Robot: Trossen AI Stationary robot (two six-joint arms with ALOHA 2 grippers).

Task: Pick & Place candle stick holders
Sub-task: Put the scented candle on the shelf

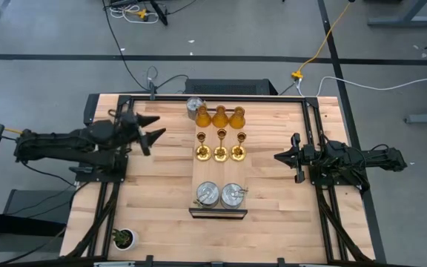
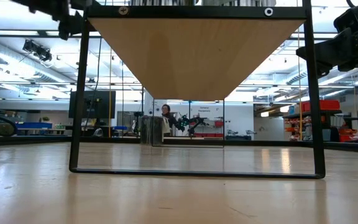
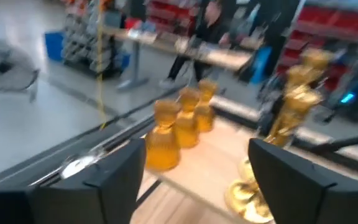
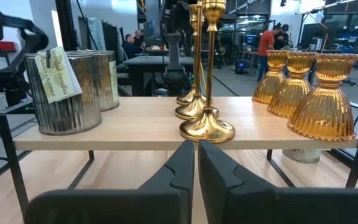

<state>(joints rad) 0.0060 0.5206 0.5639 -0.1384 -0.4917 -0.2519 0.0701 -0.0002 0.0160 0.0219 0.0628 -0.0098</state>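
A raised wooden shelf (image 1: 219, 174) at the table's middle carries three amber holders (image 1: 219, 116) in a row at its far end. Three gold stemmed holders (image 1: 221, 153) stand mid-shelf and two silver holders (image 1: 220, 195) at its near end. A third silver holder (image 1: 194, 106) stands by the shelf's far left corner. My left gripper (image 1: 156, 127) hovers open left of the shelf, level with the amber row (image 3: 179, 127), with nothing between its fingers. My right gripper (image 1: 279, 157) is shut to the right of the shelf, facing the gold holders (image 4: 207, 127).
The shelf stands on a black frame (image 2: 79, 112) with open space beneath it. A small potted plant (image 1: 123, 239) sits at the table's near left corner. Bare table lies on both sides of the shelf. People move about in the room beyond.
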